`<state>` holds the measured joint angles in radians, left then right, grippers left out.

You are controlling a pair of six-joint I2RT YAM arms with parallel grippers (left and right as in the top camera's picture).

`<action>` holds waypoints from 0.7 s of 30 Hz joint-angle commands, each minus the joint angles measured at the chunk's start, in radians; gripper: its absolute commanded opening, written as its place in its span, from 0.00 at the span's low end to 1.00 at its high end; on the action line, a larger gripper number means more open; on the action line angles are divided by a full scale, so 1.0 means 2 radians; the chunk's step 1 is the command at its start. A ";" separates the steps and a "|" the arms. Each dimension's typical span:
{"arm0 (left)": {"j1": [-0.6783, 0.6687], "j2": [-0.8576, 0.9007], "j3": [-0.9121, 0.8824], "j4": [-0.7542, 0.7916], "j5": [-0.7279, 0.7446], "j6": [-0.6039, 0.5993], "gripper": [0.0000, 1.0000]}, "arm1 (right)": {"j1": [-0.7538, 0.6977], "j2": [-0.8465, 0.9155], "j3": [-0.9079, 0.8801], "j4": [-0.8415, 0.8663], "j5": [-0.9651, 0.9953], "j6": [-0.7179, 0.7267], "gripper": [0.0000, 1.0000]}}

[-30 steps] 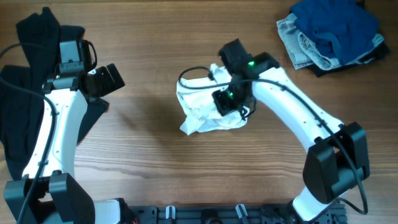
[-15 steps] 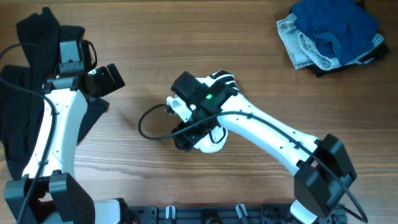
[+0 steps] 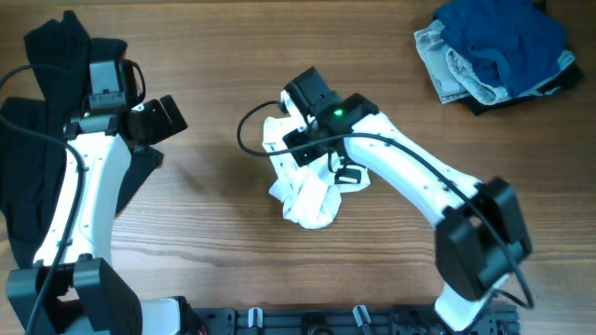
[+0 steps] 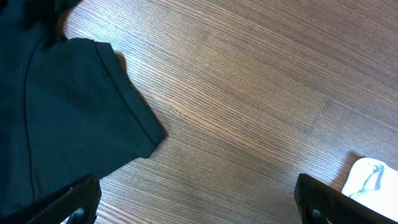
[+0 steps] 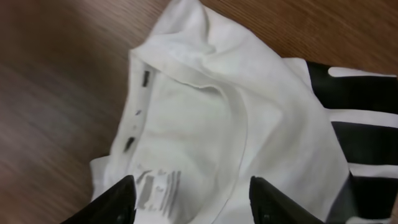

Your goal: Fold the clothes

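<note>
Right gripper (image 5: 193, 200), fingers apart over the white shirt (image 5: 273, 143) mid-frame, should pinch the collar (image 5: 186, 81) edge; left gripper (image 4: 196, 199) spread wide too

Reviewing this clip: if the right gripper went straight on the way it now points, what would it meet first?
The white shirt. The right gripper points at its collar and neck label, jaws open, so it would likely touch there first; depth is unclear.
</note>
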<state>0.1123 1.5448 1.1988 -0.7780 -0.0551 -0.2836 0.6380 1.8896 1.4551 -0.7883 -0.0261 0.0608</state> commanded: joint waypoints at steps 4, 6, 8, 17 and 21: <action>0.002 0.005 0.002 0.002 0.002 -0.006 1.00 | 0.001 0.043 0.009 0.012 0.065 0.040 0.47; 0.002 0.005 0.002 0.002 0.003 -0.006 1.00 | 0.001 0.043 0.009 0.014 0.076 0.046 0.40; 0.002 0.005 0.002 0.002 0.002 -0.006 1.00 | 0.001 0.043 0.009 0.015 0.080 0.050 0.33; 0.002 0.005 0.002 0.008 0.002 -0.006 1.00 | 0.002 0.027 0.009 0.015 0.077 0.049 0.04; 0.002 0.005 0.002 0.011 0.002 -0.006 1.00 | 0.006 0.025 0.014 0.003 0.033 0.034 0.04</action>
<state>0.1123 1.5448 1.1988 -0.7620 -0.0547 -0.2840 0.6380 1.9652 1.4555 -0.7620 0.1051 0.1493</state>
